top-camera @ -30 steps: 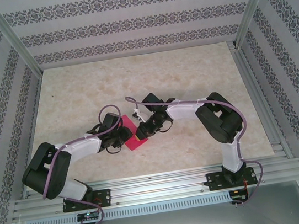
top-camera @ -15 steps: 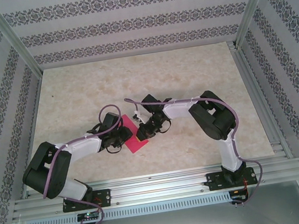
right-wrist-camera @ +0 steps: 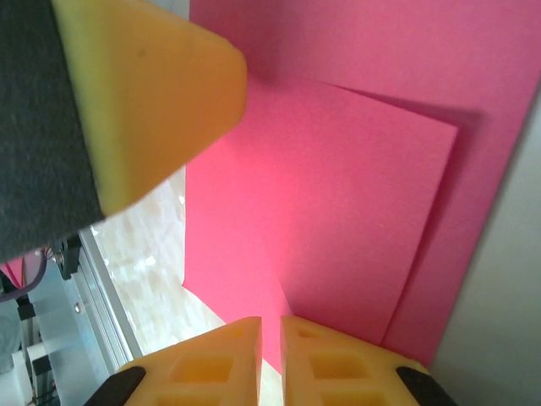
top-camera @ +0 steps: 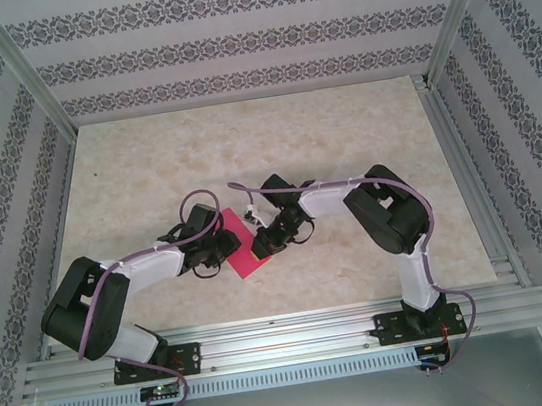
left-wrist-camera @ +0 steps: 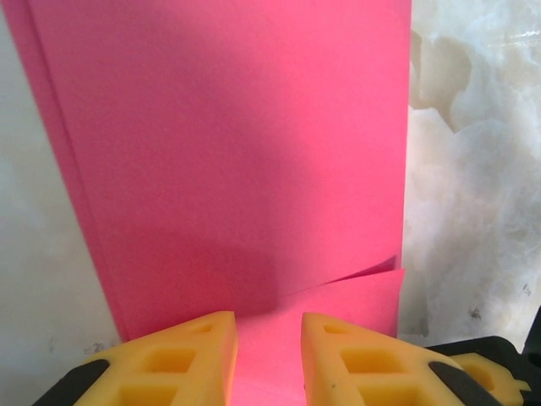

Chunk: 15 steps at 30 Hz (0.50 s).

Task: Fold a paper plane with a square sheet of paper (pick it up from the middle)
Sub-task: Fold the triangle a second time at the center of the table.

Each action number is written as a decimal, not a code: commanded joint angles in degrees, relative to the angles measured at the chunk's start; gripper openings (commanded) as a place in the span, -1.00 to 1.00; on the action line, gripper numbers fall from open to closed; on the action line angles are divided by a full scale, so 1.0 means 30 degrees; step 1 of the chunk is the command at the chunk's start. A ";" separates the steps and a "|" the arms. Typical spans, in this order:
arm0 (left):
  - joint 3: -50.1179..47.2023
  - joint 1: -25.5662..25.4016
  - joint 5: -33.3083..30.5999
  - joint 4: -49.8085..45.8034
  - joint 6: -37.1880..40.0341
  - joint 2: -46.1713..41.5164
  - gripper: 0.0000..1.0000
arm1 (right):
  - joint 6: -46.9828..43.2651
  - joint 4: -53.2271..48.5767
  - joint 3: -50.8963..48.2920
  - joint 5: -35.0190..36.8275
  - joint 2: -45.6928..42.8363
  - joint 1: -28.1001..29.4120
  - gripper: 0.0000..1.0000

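While the top camera gives me just a narrow magenta strip of the square sheet of paper (top-camera: pixel 240 248) on the table (top-camera: pixel 242 136) between both wrists, the wrist cameras reveal layers: a flap with a sharp corner lies over the sheet. The left gripper (left-wrist-camera: pixel 269 359) sits over it, yellow fingers slightly spread, paper under the gap. The right gripper (right-wrist-camera: pixel 270 355) is at the sheet's edge, pads nearly together. Against 1 second ago, the strip looks slightly wider and the right wrist sits slightly farther away. The paper is matte and smooth; the tabletop is marbled beige.
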 commanded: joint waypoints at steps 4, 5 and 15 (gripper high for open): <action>0.0281 -0.0186 -0.0887 -0.1255 0.0680 0.0136 -0.42 | -0.0221 -0.1943 0.0084 0.0965 -0.1975 -0.0379 -0.63; 0.0286 -0.0196 -0.0894 -0.1192 0.0701 0.0081 -0.41 | -0.0019 -0.1444 0.0084 0.1036 -0.2628 -0.0459 -0.62; 0.1744 -0.0168 -0.0708 -0.1689 0.1414 -0.0724 -0.35 | -0.1620 -0.1756 0.0492 0.3601 -0.3157 -0.0820 -0.49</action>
